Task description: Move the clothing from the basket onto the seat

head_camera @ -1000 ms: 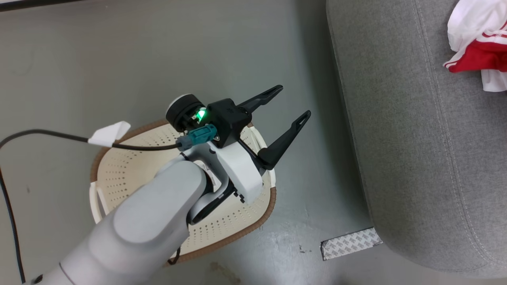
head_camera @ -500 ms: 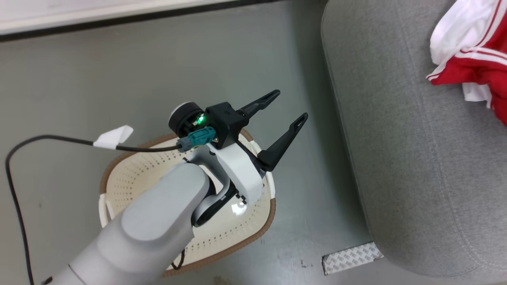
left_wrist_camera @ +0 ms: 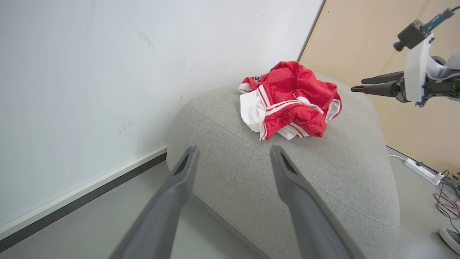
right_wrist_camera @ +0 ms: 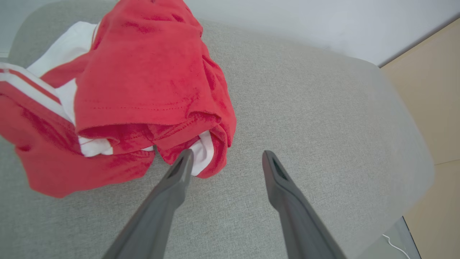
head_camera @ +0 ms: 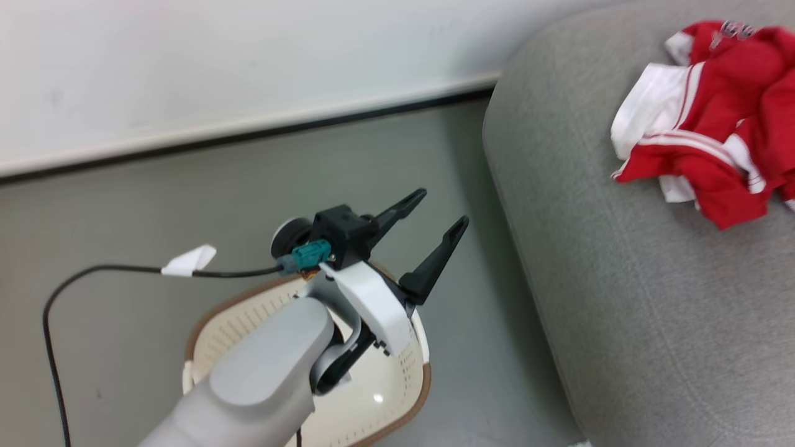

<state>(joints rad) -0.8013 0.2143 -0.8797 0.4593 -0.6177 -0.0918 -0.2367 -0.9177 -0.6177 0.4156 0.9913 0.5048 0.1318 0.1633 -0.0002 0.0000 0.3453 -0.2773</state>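
Fingers of the left gripper (head_camera: 442, 208) are held spread, with nothing between them, and are pointed toward the seat (head_camera: 621, 298) from above the far rim of the basket (head_camera: 426, 382). Fingers of the right gripper (right_wrist_camera: 227, 153) are likewise parted and empty. In the right wrist view one fingertip is seen against the near hem of the clothing (head_camera: 702, 143); whether it touches cannot be told from there, but in the left wrist view that gripper is seen raised and clear of the garment. Behind the left gripper, a pale forearm (head_camera: 261, 385) is stretched across the basket. A black cable (head_camera: 93, 271) with a white paper tag (head_camera: 189, 261) is plugged in at the wrist. The basket is stood on the grey floor (head_camera: 155, 205) just beside the seat, and no garment is seen in the part of its inside left uncovered. The clothing is lain crumpled in a heap on top of the seat, red folds mixed with white panels and thin stripes. A white wall (head_camera: 186, 74) is set behind floor and seat.
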